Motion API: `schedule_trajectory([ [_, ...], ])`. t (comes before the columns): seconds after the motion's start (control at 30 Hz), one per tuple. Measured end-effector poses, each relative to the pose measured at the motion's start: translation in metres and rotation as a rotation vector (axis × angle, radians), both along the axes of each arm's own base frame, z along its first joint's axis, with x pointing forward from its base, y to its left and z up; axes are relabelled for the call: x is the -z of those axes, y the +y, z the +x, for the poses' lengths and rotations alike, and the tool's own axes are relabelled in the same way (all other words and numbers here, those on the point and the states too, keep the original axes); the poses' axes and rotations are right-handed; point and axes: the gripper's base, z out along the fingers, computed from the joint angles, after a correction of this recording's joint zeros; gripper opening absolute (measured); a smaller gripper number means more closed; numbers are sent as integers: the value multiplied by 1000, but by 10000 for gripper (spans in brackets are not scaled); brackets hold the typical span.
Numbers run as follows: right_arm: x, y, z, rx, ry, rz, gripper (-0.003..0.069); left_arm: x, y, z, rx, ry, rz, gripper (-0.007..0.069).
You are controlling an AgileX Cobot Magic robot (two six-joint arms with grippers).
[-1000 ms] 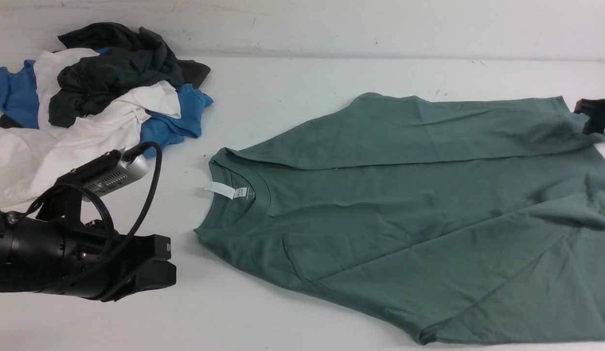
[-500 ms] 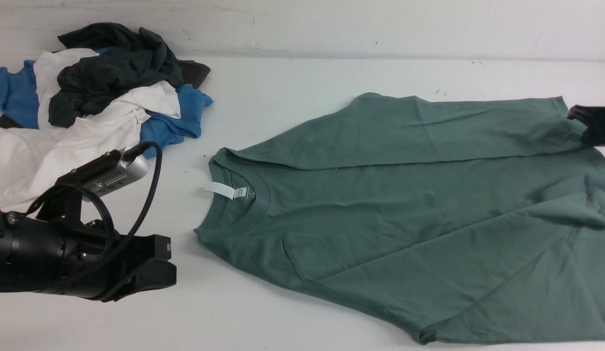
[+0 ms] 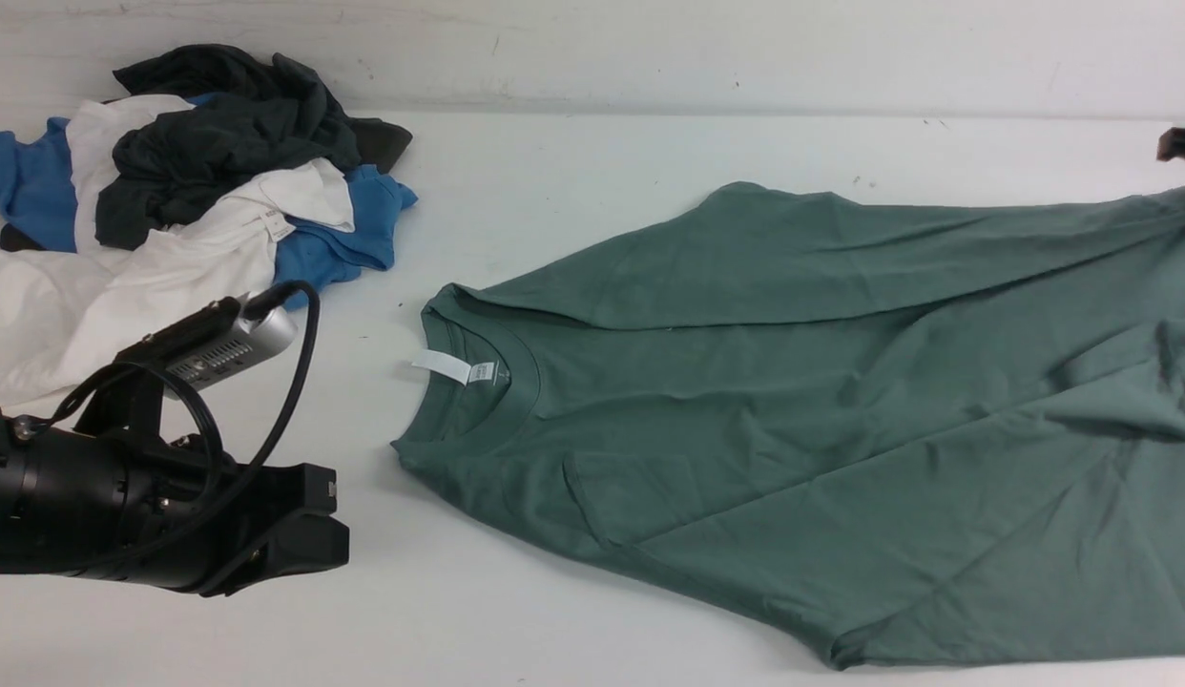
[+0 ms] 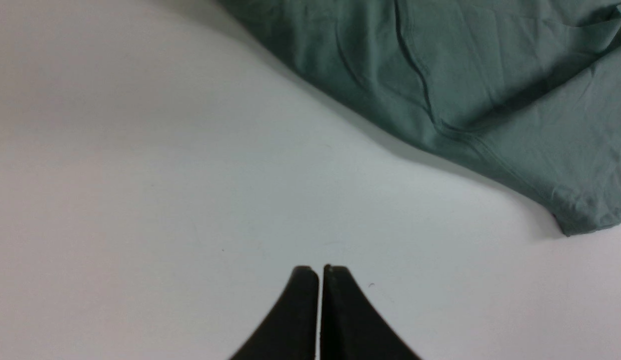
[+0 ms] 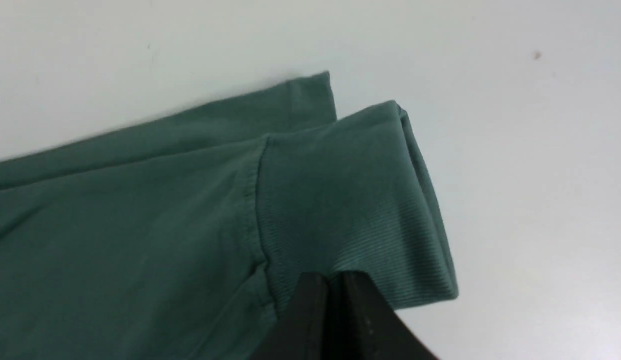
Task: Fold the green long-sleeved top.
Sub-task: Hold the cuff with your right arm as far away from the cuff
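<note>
Pinching the green top (image 3: 793, 401) by its cuff (image 5: 370, 225) with the right gripper (image 5: 330, 279); lying long toward the left gripper (image 4: 320, 271), closed, empty, nearer the neck (image 3: 478, 401).

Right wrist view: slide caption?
Right hand shut on the ribbed cuff of the green long-sleeved top, white table behind.

We take the long-sleeved top (image 3: 793, 401) as our mark: it lies spread on the table (image 3: 554, 153), collar to the left. Left of it and farther back sits a heap of clothes (image 3: 192, 191). Left of it and nearer us, apart from it, hangs the left gripper (image 3: 340, 534). The right gripper (image 5: 334, 276) sits on its sleeve cuff (image 5: 370, 210), at its far right corner.
</note>
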Motion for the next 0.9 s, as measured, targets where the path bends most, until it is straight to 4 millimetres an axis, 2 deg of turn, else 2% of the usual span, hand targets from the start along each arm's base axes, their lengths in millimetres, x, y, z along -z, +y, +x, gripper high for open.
schedule_trajectory([
  [0.07,-6,0,-1,-4,5,-10,13,0,0,0,1,1,0,-1],
  [0.2,-4,0,-4,-7,39,-2,13,0,0,0,1,1,-1,-1],
  [0.27,2,1,-5,-7,62,6,13,0,0,0,1,1,-1,-1],
  [0.5,52,-3,-12,-7,190,-18,21,0,0,0,2,1,0,-1],
  [0.57,54,-4,-12,-7,186,-26,37,0,0,0,2,0,0,-1],
  [0.63,54,-4,-11,-6,171,-32,59,0,0,0,2,0,0,-1],
  [0.8,51,-8,-7,24,112,-56,209,0,0,0,3,0,0,-1],
  [0.83,51,-8,-7,26,111,-64,214,0,0,0,3,0,0,-1],
  [0.9,50,-12,-6,57,98,-90,287,0,0,0,5,-2,1,-1],
])
